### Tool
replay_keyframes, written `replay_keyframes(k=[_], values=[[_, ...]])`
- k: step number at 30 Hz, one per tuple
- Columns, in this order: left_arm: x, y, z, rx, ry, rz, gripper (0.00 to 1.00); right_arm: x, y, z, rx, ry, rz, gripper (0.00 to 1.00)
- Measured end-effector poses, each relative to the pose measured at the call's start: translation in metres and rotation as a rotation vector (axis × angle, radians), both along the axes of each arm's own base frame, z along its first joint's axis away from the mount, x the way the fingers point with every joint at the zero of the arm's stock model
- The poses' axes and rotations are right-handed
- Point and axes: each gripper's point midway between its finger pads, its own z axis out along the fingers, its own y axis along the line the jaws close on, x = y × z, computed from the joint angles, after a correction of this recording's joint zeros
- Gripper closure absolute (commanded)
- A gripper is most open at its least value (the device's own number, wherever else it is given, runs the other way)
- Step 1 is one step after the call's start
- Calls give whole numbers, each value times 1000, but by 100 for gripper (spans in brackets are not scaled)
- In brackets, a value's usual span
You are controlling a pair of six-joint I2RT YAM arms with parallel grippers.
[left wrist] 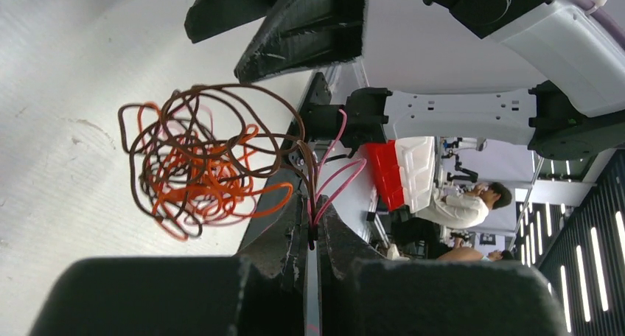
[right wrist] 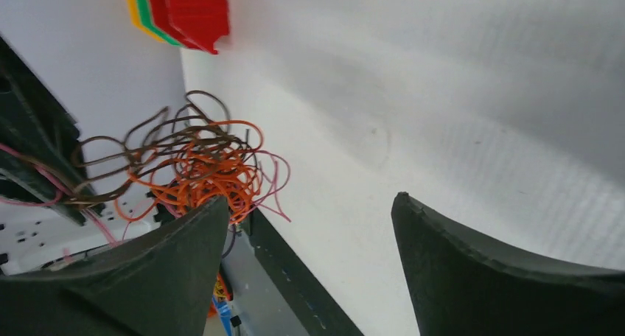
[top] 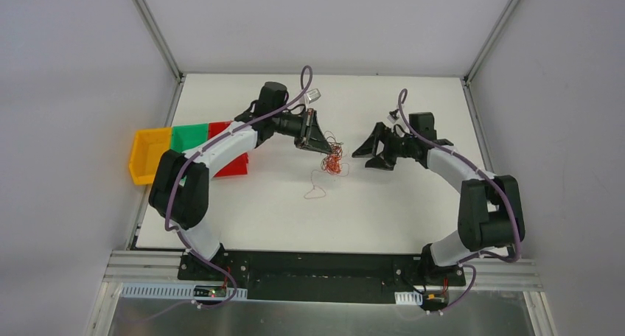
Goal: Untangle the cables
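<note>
Left wrist view, left end effector (left wrist: 313, 227) clamped on cables (left wrist: 199, 166), right end effector (right wrist: 311, 203) spread wide nearby.

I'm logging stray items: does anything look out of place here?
One pale thin wire hangs looped above the table, from the cables pinched in the left tool. Nothing else stands out.

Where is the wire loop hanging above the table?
Look at the middle of the white table, where the left gripper pinches the tangled clump. Just nearer the arm bases hangs one pale loop of wire, thin and single, not orange and bunched.
</note>
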Motion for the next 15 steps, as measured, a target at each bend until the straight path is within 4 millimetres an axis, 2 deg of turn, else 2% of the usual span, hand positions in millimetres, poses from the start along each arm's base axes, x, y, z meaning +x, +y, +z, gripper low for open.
replay_keyframes(k=[5,11,12,15], values=[[-7,-6,16,-34,-35,-56,100,-1,21,34,89,-85,52,11],[-20,-12,49,-120,-87,-165,100,1,58,64,221,-85,119,12],[-20,-13,53,-132,-93,-174,100,2,63,68,242,-84,125,16],[-22,-13,60,-158,-92,-191,100,6,75,86,330,-84,129,43]])
